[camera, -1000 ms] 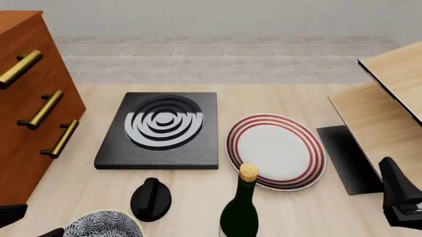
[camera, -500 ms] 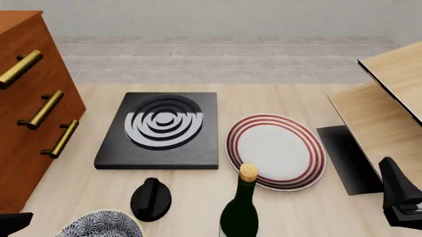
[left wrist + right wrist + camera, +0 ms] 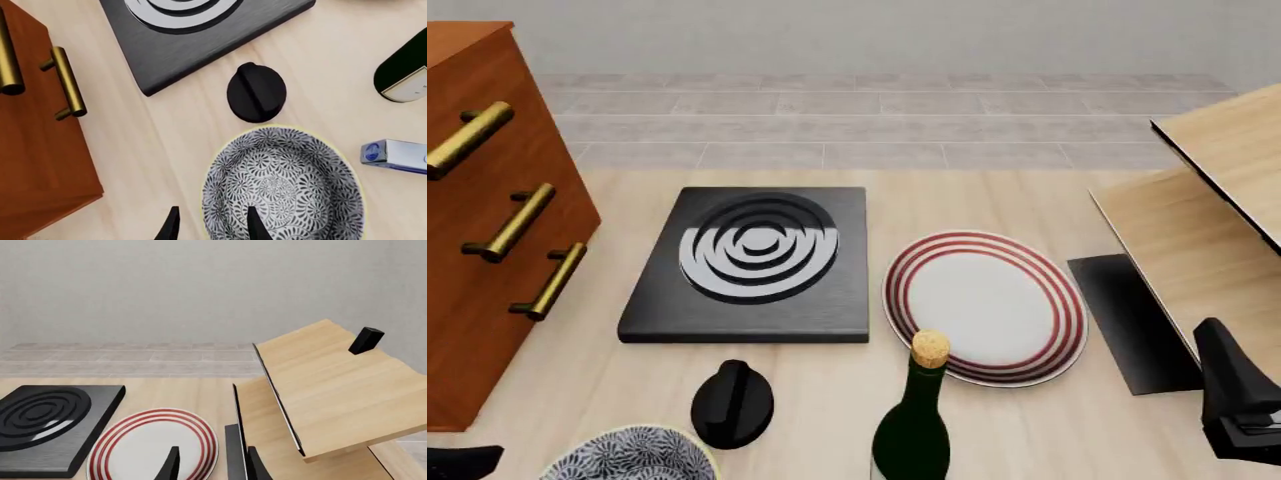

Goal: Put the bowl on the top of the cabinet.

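Note:
The speckled grey-blue and white bowl (image 3: 283, 185) sits on the table, at the front left edge in the front view (image 3: 634, 458). My left gripper (image 3: 212, 227) is open above the bowl's edge nearest the cabinet. One fingertip (image 3: 253, 222) is over the bowl's inside and the other is outside the rim. The reddish-brown cabinet (image 3: 487, 250) with brass bar handles stands at the far left, and also shows in the left wrist view (image 3: 33, 150). Part of its top is in view. My right gripper (image 3: 212, 467) is open and empty over the table's right side, to the right of the plate.
A black hob slab (image 3: 754, 260) with ring pattern lies mid-table. A black knob (image 3: 731, 400) sits just beyond the bowl. A corked dark bottle (image 3: 914, 425) stands right of it. A red-ringed white plate (image 3: 985, 305), a pale-wood panel structure (image 3: 1214, 200) and a small blue box (image 3: 393, 156) are nearby.
In the front view the dark part of my left arm has slid down toward the lower left corner. The bowl and the right arm have not moved.

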You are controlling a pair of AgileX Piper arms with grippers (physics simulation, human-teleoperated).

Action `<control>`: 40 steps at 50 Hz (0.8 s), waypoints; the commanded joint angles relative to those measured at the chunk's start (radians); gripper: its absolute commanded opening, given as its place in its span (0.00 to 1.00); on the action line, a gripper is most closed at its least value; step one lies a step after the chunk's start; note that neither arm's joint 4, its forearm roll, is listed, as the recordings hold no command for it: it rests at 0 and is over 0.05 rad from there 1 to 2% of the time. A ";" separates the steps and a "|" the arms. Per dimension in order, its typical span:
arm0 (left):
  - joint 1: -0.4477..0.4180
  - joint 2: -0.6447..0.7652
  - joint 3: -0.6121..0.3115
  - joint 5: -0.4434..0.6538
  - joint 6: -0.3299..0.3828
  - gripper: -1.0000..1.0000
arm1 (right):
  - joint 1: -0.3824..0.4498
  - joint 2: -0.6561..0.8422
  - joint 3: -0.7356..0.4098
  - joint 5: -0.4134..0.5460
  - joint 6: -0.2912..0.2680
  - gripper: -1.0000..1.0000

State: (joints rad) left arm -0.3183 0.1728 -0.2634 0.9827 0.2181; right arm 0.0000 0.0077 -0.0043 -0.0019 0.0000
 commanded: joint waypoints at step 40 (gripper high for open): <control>0.023 0.039 0.101 -0.108 0.024 1.00 | 0.000 0.000 0.000 0.000 0.000 1.00</control>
State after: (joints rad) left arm -0.3016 0.2074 -0.1784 0.8886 0.2388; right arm -0.0001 0.0077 -0.0043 -0.0019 0.0000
